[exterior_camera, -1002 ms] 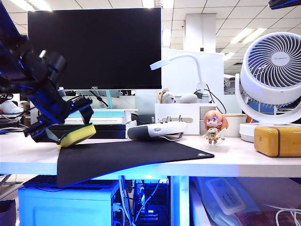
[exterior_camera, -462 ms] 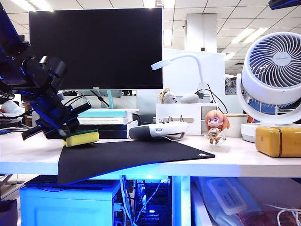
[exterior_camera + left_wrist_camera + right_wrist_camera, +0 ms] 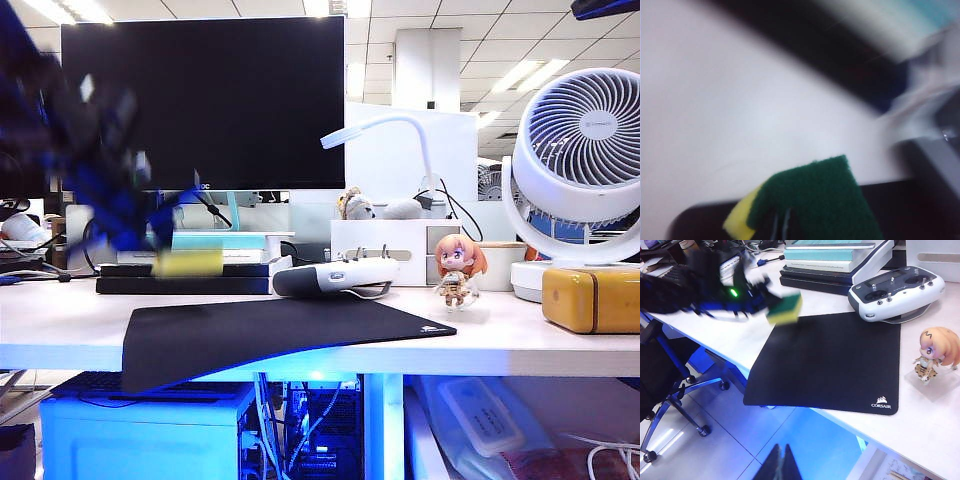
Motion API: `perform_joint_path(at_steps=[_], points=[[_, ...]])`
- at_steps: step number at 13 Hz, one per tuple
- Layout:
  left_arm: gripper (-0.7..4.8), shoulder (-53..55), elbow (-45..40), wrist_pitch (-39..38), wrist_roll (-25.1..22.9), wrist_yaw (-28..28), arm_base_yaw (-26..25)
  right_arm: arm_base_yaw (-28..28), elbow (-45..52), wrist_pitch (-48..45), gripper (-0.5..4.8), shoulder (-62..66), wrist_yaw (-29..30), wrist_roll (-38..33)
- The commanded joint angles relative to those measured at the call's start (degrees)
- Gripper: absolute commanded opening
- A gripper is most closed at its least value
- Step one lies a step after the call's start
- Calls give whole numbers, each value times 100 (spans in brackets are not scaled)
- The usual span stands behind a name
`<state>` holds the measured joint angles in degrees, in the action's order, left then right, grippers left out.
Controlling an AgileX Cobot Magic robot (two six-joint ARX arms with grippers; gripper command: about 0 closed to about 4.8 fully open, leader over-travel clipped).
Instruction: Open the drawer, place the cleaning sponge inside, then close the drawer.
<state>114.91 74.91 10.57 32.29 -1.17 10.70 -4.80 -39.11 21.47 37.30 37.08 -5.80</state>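
Observation:
The cleaning sponge (image 3: 188,264), yellow foam with a dark green top (image 3: 815,200), hangs blurred just above the desk, over the back left corner of the black mouse mat (image 3: 270,330). My left gripper (image 3: 168,250) is shut on it; the fingertips (image 3: 781,227) press into the green layer. From the right wrist view the sponge (image 3: 785,308) sits at the end of the blurred left gripper (image 3: 765,300). My right gripper (image 3: 781,462) is shut on nothing, high over the floor in front of the desk. The drawer is open under the right part of the desk.
A stack of books (image 3: 185,262) lies right behind the sponge. A white remote controller (image 3: 335,276), a figurine (image 3: 457,270), a white organizer box (image 3: 395,245), a fan (image 3: 585,150) and a yellow box (image 3: 592,298) stand along the desk. A blue-lit cabinet (image 3: 140,430) sits below.
The left gripper has shut on the sponge and lifted it off the mat's corner, up and slightly right; it is now motion-blurred. The right arm has kept still.

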Motion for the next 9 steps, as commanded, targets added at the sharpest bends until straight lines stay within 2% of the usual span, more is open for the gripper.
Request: perform_joint_path(at_steps=[1,2,4,7,9], points=[[-6,-404,22,63,-256,-450,9,-7,-37,-76,-6,-15,-7,-17],[-6,-514,22,63,-367,-774,24,-7,-37,-83,-6,-15,-7,-17],[-6,-822,22,-66,-621,-1818,245,-7,-39,-195,-6,-15,-186,-17],[-6,-949,52,-166,-750,-2682,713,-7,-39,0,-6,-39,-623,2],[-6,-960,52,-212,-743,-3021,1147,-7,-114,389,-6,-103,-800,11]])
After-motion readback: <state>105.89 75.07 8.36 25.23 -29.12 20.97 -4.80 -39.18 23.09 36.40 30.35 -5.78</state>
